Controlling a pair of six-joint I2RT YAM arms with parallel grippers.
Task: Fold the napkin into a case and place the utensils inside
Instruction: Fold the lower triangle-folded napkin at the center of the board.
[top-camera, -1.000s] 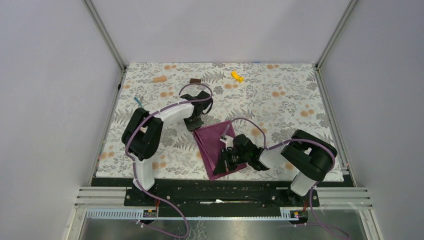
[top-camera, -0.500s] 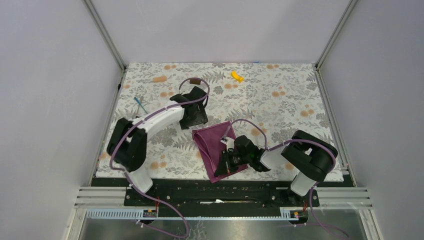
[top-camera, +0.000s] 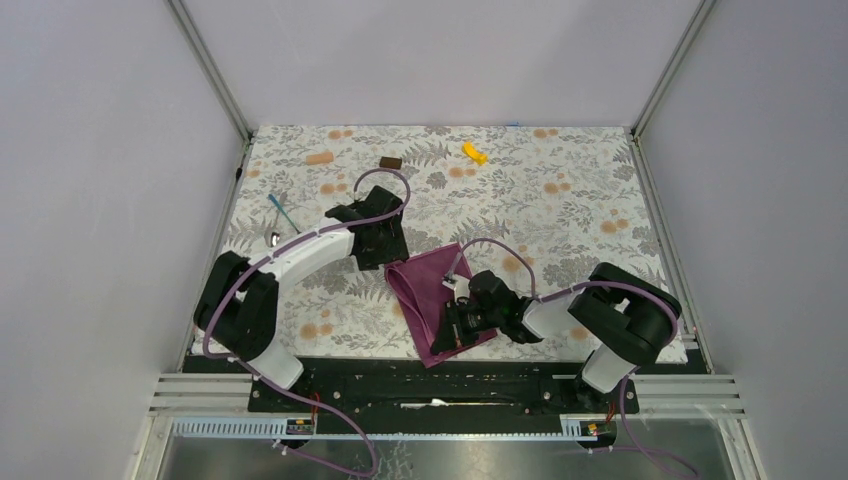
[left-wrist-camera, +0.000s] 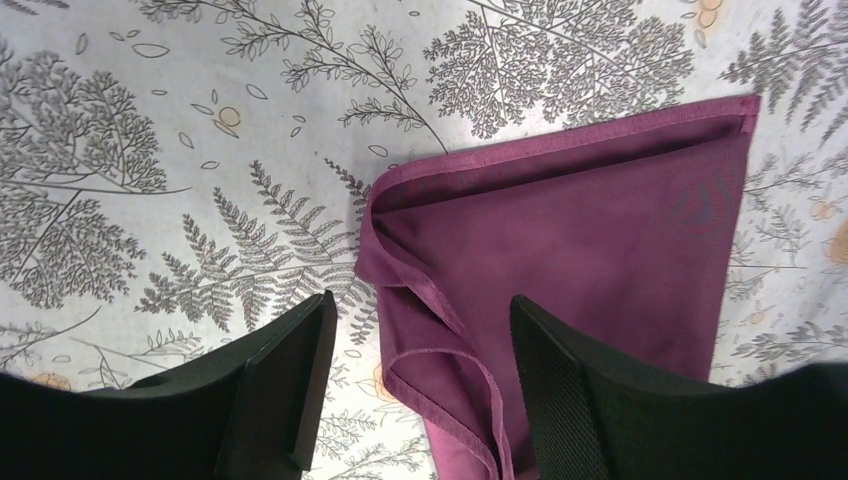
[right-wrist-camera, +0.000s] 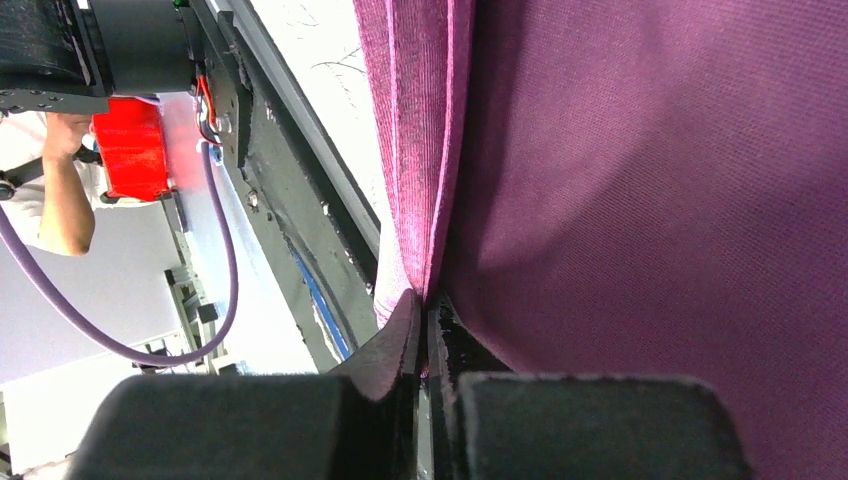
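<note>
The plum napkin (top-camera: 432, 288) lies folded near the table's front edge. In the left wrist view its left corner (left-wrist-camera: 420, 300) shows loose, hemmed layers turned over each other. My left gripper (top-camera: 392, 256) hovers open over that corner (left-wrist-camera: 422, 305), one finger on each side of it, holding nothing. My right gripper (top-camera: 447, 335) is shut on the napkin's near edge (right-wrist-camera: 425, 300), the cloth (right-wrist-camera: 640, 180) filling the right half of its view. The utensils lie far left on the table: a bluish handle (top-camera: 279, 208) and a silver spoon head (top-camera: 272, 238).
A yellow piece (top-camera: 474, 152), a brown block (top-camera: 390, 162) and a tan piece (top-camera: 319, 158) sit along the back of the floral table covering (top-camera: 560, 200). The black mounting rail (top-camera: 430, 375) runs just beyond the napkin's near edge. Walls enclose three sides.
My left gripper has opened and let go of the napkin's corner. Its elbow swung left, uncovering the spoon head. The right gripper stays shut on the near edge.
</note>
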